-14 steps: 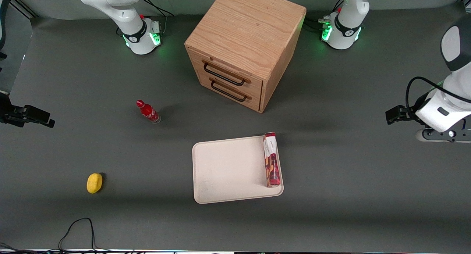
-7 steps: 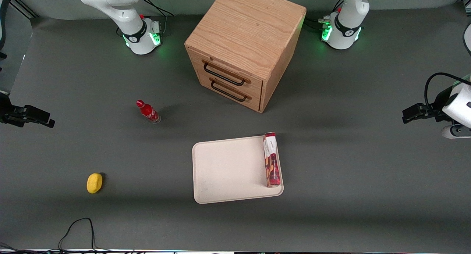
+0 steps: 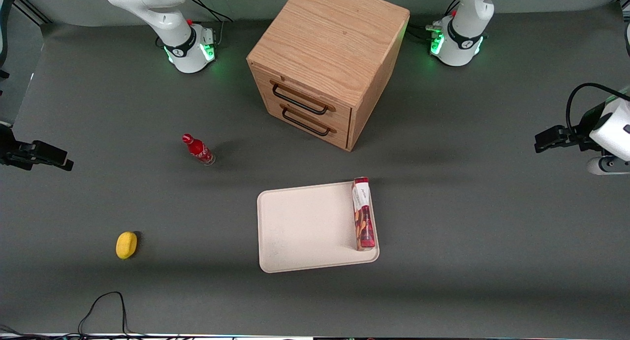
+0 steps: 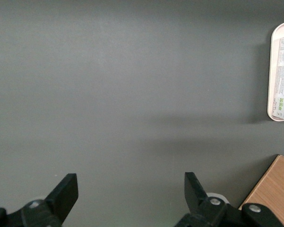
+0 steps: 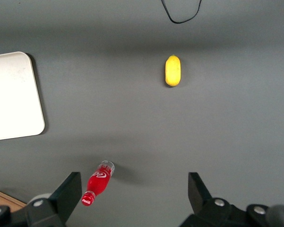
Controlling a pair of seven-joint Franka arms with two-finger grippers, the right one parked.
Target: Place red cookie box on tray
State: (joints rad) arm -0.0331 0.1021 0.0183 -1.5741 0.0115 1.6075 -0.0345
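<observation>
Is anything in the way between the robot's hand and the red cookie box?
No. The gripper, jaws open, hangs over bare table toward the working arm's end. The red cookie box already lies on the tray, along its edge. Nothing visible stands between them.

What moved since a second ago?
The left arm's gripper pulled away toward the working arm's end of the table, open and empty over bare table. The red cookie box stayed on the tray; the bottle, lemon and drawers stayed put.
</observation>
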